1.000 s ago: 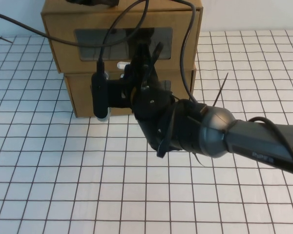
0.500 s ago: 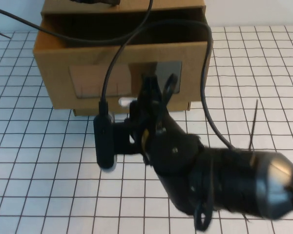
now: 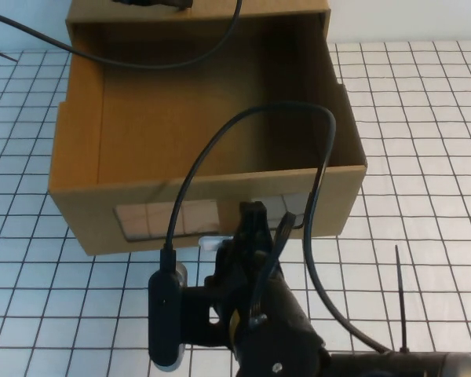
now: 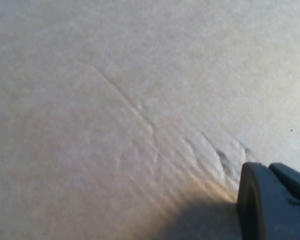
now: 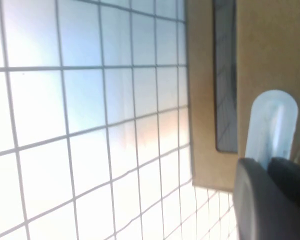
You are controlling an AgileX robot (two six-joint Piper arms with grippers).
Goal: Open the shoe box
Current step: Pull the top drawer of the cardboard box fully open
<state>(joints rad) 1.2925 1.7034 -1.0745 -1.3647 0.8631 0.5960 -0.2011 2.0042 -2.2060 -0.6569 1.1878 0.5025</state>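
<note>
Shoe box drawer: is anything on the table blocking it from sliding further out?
Nothing visible does. Only the right gripper, shut at the drawer front, is ahead of it; the left gripper is against the box.

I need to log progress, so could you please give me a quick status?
Right claw shut on white pull tab. Left claw on box top, far side. Shoe box drawer open. Black cable loops over it.

The right end effector (image 3: pixel 268 217), at six o'clock, is glossy black, with a pill-shaped camera (image 3: pixel 165 318) and a looping black cable (image 3: pixel 282 108). The left end effector (image 4: pixel 270 200), at twelve o'clock, is dark.
</note>
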